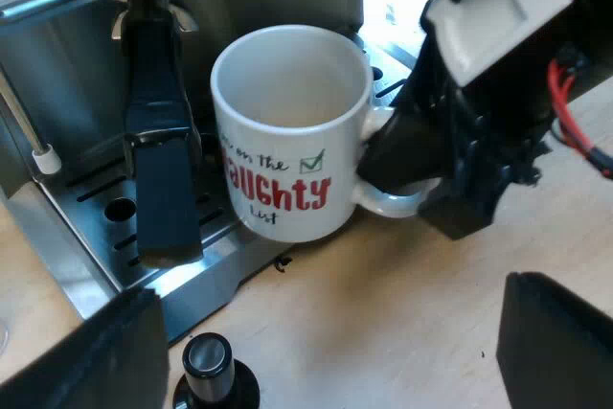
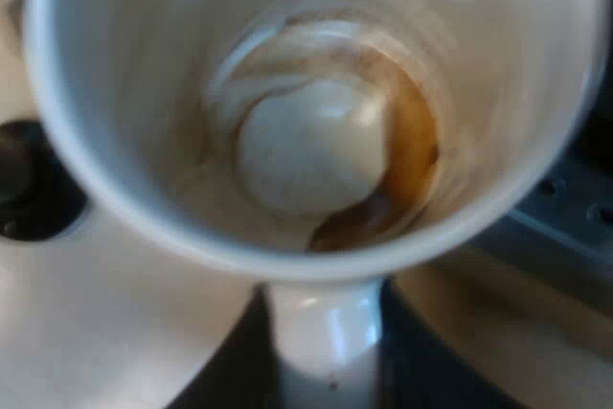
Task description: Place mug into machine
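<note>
Hanging upright by its handle, the white mug [image 1: 287,131] is poised at the front of the espresso machine [image 1: 77,64], its base at the outer edge of the drip tray [image 1: 105,208]; you cannot tell whether it touches the grate. Brown coffee residue rings its bottom. Your right gripper [image 1: 383,165] is clamped on the mug's handle, a black finger on each side. That handle points away from the machine and back toward the right wrist, so the tray lies beyond the mug from the pincer. The likely move is a push inward and across, to bring the mug under the holder [image 1: 158,160], whose dark handle juts out over the tray just beside it. Your left gripper [image 1: 326,361] hangs farther off over the wooden table [image 1: 383,304], fingers spread wide and empty, near the black-knobbed tamper [image 1: 213,371].
</note>
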Controlling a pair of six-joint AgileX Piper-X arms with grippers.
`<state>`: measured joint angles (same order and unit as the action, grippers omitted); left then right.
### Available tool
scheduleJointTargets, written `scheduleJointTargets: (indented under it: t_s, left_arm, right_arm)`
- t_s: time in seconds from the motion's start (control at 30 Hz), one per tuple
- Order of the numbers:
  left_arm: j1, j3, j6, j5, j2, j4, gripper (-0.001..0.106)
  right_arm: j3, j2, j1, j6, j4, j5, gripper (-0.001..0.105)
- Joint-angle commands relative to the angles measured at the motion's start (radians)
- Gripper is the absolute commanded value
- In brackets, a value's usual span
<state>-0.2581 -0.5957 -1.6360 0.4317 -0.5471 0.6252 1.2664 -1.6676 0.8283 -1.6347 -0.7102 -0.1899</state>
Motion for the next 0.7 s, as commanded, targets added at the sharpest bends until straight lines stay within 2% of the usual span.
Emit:
scheduleJointTargets:
  t_s: [0.03, 0.37, 0.7]
  left_arm:
    - [-0.003, -0.001, -0.004, -0.009, 0.003, -0.010, 0.072]
    - [-0.003, -0.001, -0.004, -0.009, 0.003, -0.010, 0.072]
    - [-0.003, -0.001, -0.004, -0.009, 0.003, -0.010, 0.072]
  right_arm:
    - [0.031, 0.004, 0.001, -0.006, 0.048, -0.015, 0.000]
    - [0.048, -0.040, -0.018, 0.000, 0.056, -0.015, 0.000]
    - [0.048, -0.040, -0.037, 0.040, 0.125, -0.015, 0.000]
